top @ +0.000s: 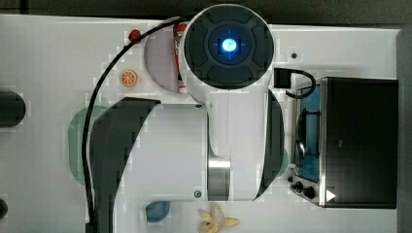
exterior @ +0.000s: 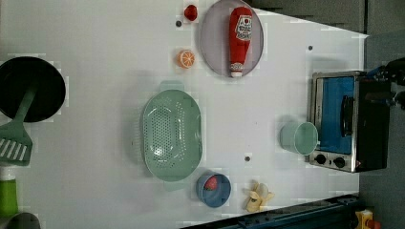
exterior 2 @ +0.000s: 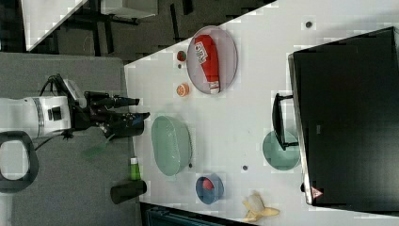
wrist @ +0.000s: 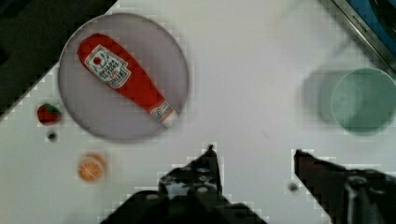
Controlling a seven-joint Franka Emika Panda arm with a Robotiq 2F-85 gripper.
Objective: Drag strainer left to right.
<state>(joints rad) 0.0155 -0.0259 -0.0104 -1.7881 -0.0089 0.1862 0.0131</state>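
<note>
The end effector is hovering with fingers spread and empty, well apart from the strainer, which is lying upright on the surface, awaiting contact for dragging.

In the left view, the strainer is set left of the cup, with the ketchup bottle laid on the plate (above them).

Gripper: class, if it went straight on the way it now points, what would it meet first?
The gripper would probably meet bare table, between the grey plate and the green cup; depth is unclear.
</note>
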